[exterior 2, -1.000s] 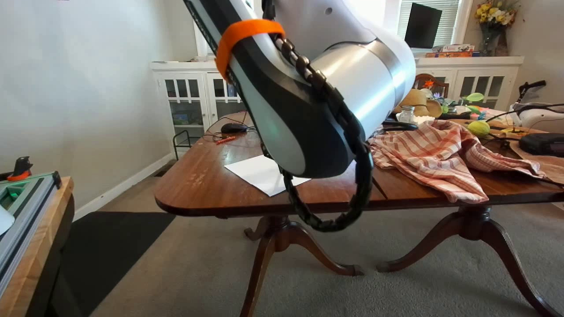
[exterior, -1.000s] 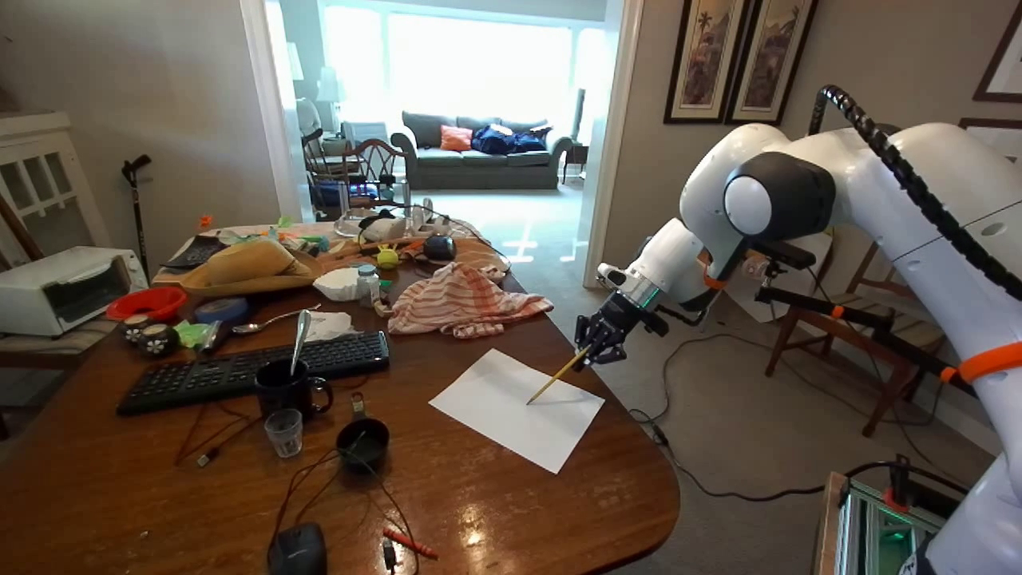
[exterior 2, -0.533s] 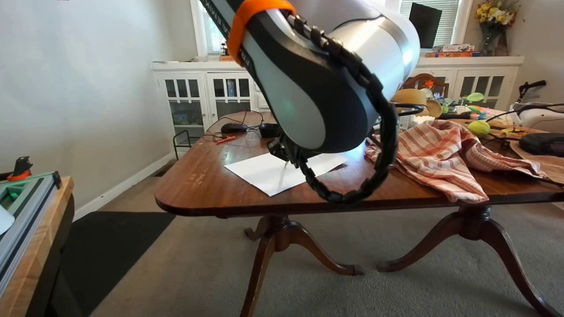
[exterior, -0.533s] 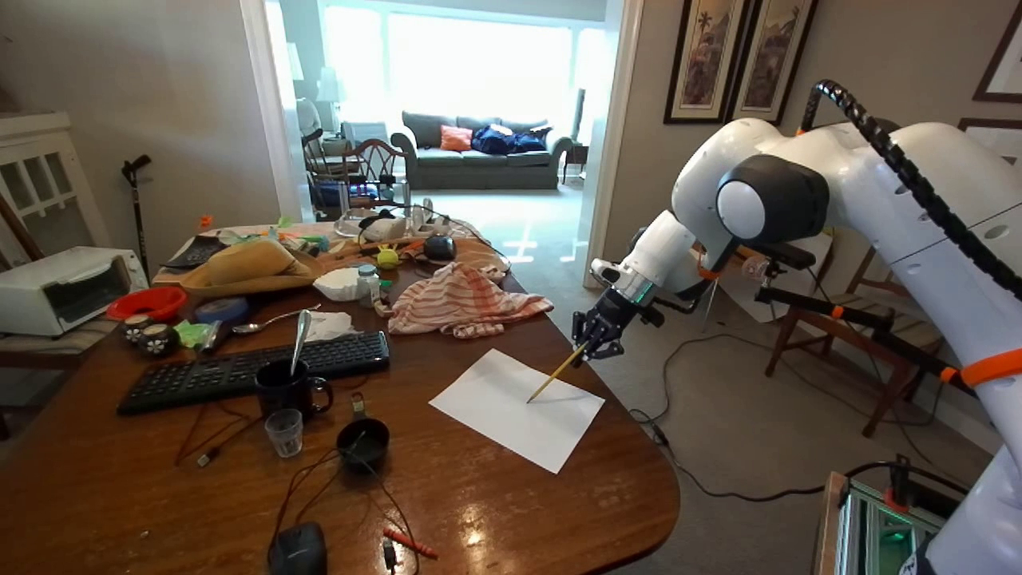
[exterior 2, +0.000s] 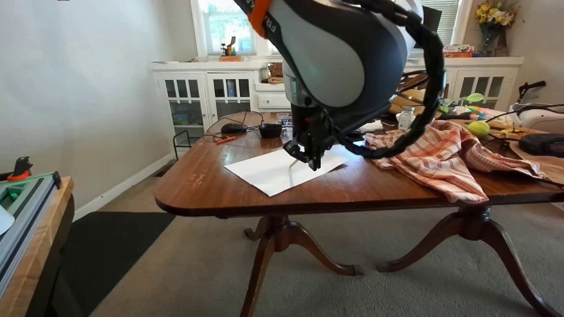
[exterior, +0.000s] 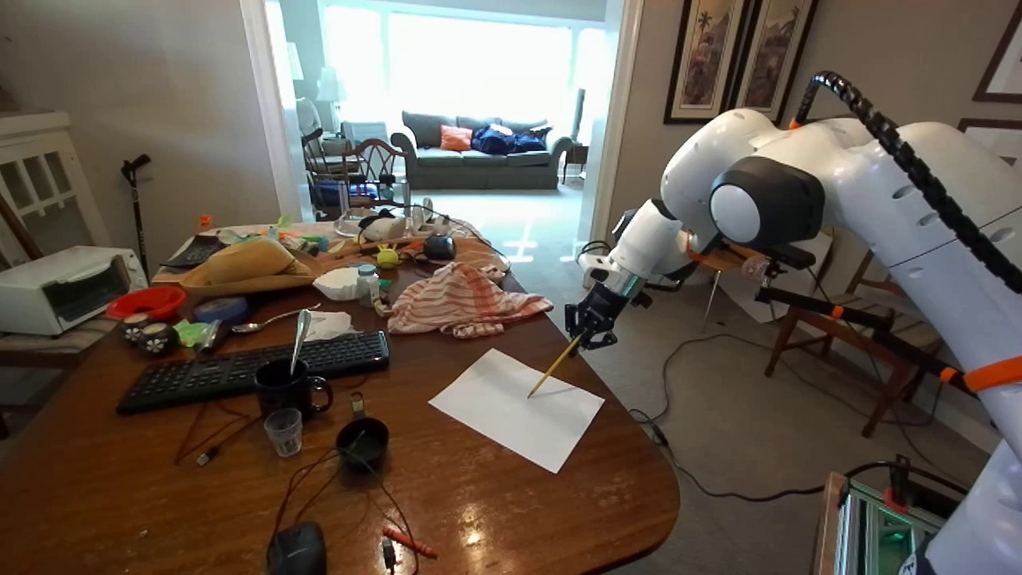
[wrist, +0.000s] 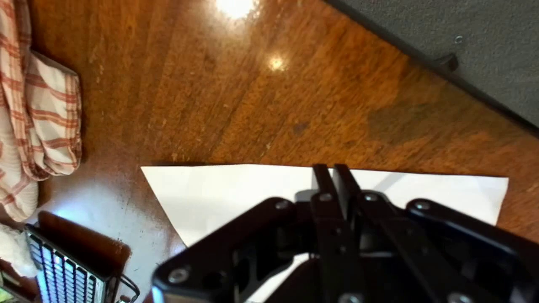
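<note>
My gripper (exterior: pixel 582 342) is shut on a yellow pencil (exterior: pixel 552 369), which slants down toward a white sheet of paper (exterior: pixel 503 415) on the wooden table. The pencil's tip is at the paper's middle; whether it touches, I cannot tell. In an exterior view the gripper (exterior 2: pixel 305 159) hangs over the sheet (exterior 2: pixel 264 174), with a short piece of pencil (exterior 2: pixel 294 163) showing below. In the wrist view the fingers (wrist: pixel 323 181) stand almost together, a narrow gap between them, above the paper (wrist: pixel 202 189). They hide the pencil there.
A striped cloth (exterior: pixel 463 299) lies beyond the paper. Left of it are a keyboard (exterior: pixel 255 369), a black mug (exterior: pixel 283 391) with a spoon, a clear cup (exterior: pixel 284 433), a black measuring cup (exterior: pixel 362 445) and a mouse (exterior: pixel 297 549). The table edge (exterior: pixel 639 427) runs close to the paper.
The arm has shifted, swinging right and up in an exterior view and uncovering the gripper and paper. The pencil stands steeper, its tip nearly where it was. The grip is unchanged.
</note>
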Tool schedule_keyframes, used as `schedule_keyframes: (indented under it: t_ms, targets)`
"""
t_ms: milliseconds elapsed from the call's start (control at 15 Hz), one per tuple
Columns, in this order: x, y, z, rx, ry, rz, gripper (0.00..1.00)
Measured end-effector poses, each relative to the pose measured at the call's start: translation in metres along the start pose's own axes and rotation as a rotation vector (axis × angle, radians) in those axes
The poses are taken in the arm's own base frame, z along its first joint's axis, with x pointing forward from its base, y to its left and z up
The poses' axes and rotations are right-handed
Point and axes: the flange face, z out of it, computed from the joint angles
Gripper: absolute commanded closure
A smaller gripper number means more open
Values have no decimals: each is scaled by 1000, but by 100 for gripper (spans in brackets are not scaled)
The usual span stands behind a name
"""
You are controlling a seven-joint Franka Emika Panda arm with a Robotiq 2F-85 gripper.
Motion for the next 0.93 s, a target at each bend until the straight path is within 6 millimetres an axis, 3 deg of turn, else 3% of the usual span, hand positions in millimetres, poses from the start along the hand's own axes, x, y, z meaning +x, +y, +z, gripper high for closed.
schedule_keyframes:
  t_ms: [67, 133, 267, 400, 800, 933]
  targets:
    - [3, 5, 1, -12, -16, -29, 98]
    - [6, 11, 2, -23, -30, -59, 67]
    - [13, 20, 2, -40, -60, -118, 59]
    - [23, 28, -4, -47, -86, -186, 44]
    - [70, 46, -45, 31, -166, -448, 1]
    - [91, 51, -57, 60, -186, -545, 0]
